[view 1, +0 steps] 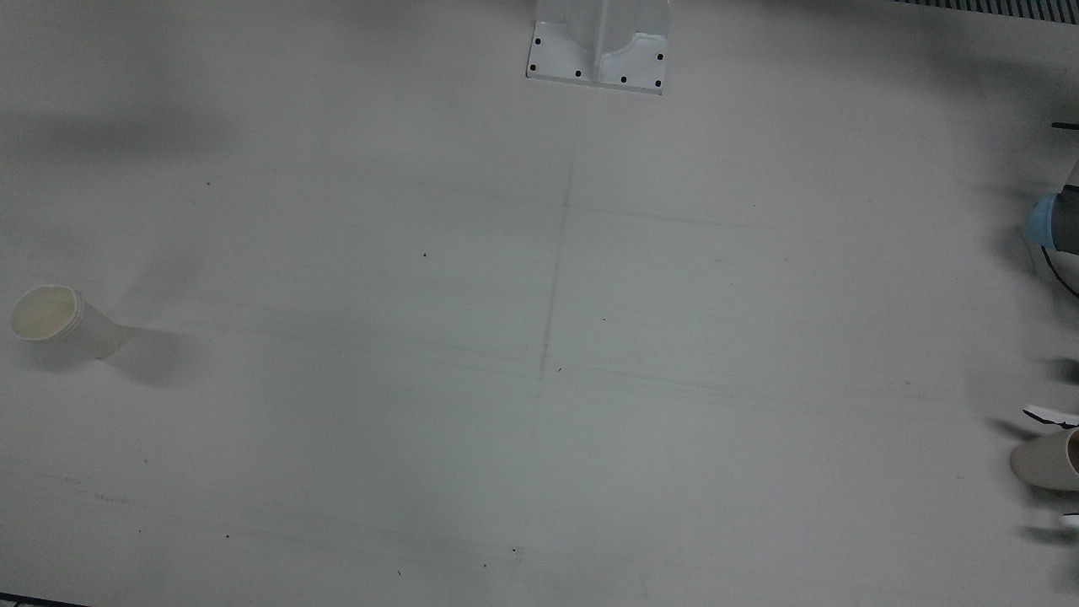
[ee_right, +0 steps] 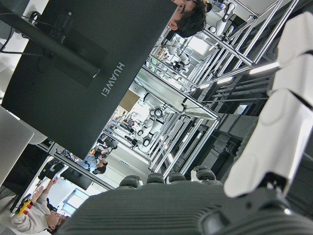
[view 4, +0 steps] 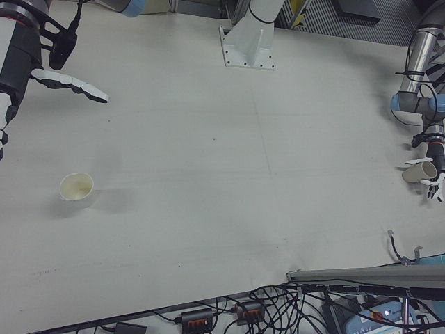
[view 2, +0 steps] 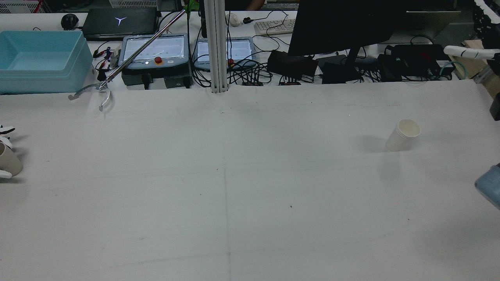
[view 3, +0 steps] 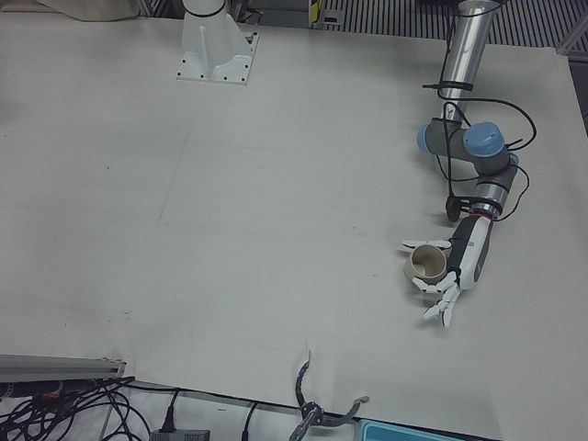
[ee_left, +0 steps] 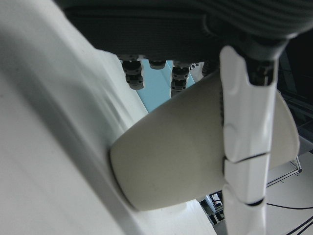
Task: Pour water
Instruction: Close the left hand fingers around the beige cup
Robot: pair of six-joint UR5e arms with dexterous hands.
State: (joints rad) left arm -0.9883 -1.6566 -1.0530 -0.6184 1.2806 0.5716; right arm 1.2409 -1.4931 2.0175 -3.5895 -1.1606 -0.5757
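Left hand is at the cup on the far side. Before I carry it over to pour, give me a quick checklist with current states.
1. Left hand around the far cup: not yet, fingers are still closing around it.
2. Far cup clear of the table: cannot tell; the left hand view shows its base at or near the surface.
3. Water in the far cup: cannot tell, inside looks pale, no level visible.
4. Target cup upright, mouth open: ok.
5. Path across the table between the cups: ok, nothing lies on it.
6. Right hand clear of the target cup: ok, open and raised behind it.
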